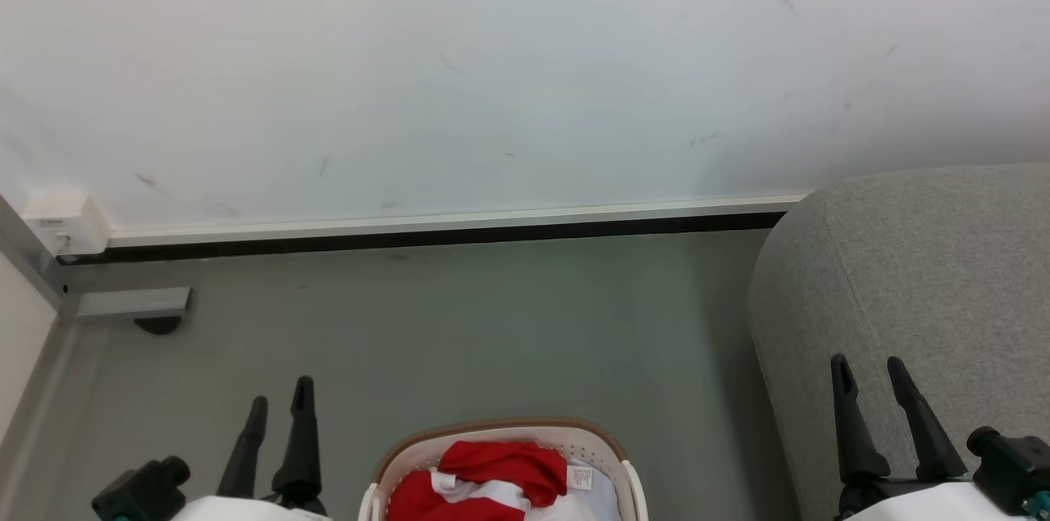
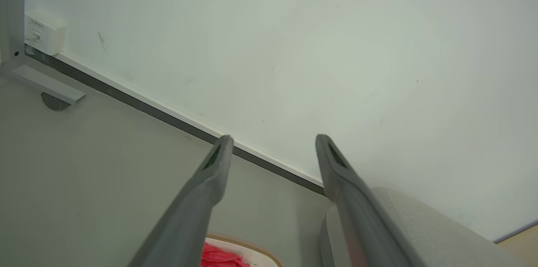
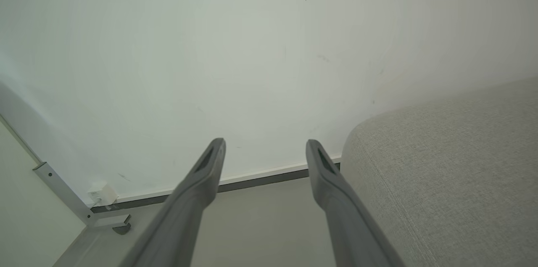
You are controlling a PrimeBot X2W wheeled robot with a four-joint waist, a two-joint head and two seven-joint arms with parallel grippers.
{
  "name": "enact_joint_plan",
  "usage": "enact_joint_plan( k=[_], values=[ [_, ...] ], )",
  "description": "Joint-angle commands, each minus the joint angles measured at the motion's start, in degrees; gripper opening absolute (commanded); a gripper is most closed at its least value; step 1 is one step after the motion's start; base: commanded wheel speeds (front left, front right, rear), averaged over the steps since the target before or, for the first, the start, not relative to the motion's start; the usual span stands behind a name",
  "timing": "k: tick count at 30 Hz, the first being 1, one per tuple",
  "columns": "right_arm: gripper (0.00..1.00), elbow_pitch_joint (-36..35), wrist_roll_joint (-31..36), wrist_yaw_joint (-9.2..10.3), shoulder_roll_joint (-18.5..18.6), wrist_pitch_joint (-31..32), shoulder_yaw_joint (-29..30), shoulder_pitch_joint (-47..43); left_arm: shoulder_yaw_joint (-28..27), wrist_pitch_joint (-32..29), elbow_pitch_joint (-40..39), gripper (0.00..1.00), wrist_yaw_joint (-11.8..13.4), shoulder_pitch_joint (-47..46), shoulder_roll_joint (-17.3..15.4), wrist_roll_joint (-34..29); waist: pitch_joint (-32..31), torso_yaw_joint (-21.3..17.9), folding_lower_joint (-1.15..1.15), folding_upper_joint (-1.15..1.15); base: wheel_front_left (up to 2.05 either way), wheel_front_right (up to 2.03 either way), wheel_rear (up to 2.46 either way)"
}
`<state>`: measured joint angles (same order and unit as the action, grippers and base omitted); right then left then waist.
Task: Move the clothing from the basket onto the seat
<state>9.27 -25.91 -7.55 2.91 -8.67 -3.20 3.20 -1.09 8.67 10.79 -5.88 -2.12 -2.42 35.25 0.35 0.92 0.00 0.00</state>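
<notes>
Two pincers flanked the basket (image 1: 500, 428), which stood on the floor (image 1: 492, 316) at the bottom centre of the head view. The clothing (image 1: 492, 476), a red heap with white panels, was bunched inside it. The heap lay below and inward of both sets of fingertips, nearer the robot's body than either pincer reached. Its visible part ran roughly crosswise, and the near half of the basket was cut off by the frame. The left pincer (image 1: 281, 394) stood just beside the basket's left rim and was judged the nearer arm. The right pincer (image 1: 867, 365) stood farther off, in front of the rounded end of the seat (image 1: 927, 275), which lay to the basket's right and apart from it. Both pincers were spread wide and released, holding and touching nothing, their fingers aimed toward the wall (image 1: 492, 78). A reach would probably call for drawing back and tipping down into the basket.
</notes>
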Motion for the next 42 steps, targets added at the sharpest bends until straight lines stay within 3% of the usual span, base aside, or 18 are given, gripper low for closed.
enact_joint_plan(
  k=[1, 11, 42],
  values=[
    [1.00, -0.7, 1.9, 0.07, 0.1, -0.6, 0.1, -0.2, 0.0, 0.6, -0.6, 1.00, -0.2, 0.0, -0.5, -2.3, 0.0, 0.0, 0.00, 0.00, 0.00, 0.00, 0.00],
    [1.00, -0.8, 7.2, 0.08, 0.0, -2.0, 0.5, -0.5, 0.1, 2.0, -0.7, 1.00, -0.3, 0.3, -0.6, -7.6, 0.0, 0.1, 0.00, 0.00, 0.00, 0.00, 0.00],
    [1.00, 0.3, 14.2, 0.11, 0.0, -5.6, 1.1, -1.2, -0.2, 5.6, 1.5, 1.00, -1.1, 1.1, -0.6, -21.5, -0.1, 0.0, 0.00, 0.00, 0.00, 0.00, 0.00]
  ],
)
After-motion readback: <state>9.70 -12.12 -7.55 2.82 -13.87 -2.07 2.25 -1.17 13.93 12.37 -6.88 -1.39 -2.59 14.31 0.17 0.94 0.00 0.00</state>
